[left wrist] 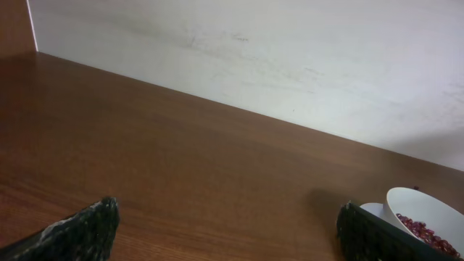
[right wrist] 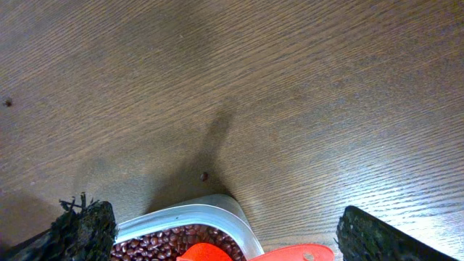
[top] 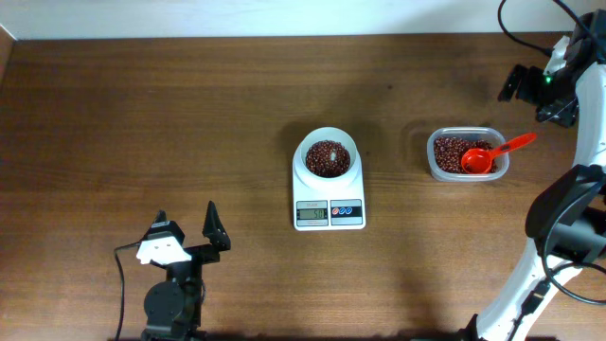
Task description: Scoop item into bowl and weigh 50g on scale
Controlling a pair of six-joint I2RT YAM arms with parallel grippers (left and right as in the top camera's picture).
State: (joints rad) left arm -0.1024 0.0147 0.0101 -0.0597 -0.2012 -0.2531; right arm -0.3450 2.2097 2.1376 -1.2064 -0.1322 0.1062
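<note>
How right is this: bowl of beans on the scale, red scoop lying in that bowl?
Not quite. Overhead, the scoop lies in the tub, not the bowl; the bowl of beans is on the scale.

Dark wooden table (top: 189,123) against a plain white wall (left wrist: 290,58).

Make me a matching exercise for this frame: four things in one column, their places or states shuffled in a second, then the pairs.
1. white bowl
2. red scoop
3. clear tub
4. left gripper

A. fingers apart, holding nothing
B. standing beside the scale, on the right arm's side
C. sitting on the scale
D. lying on the beans in the clear tub

Pairs: 1-C, 2-D, 3-B, 4-A
</note>
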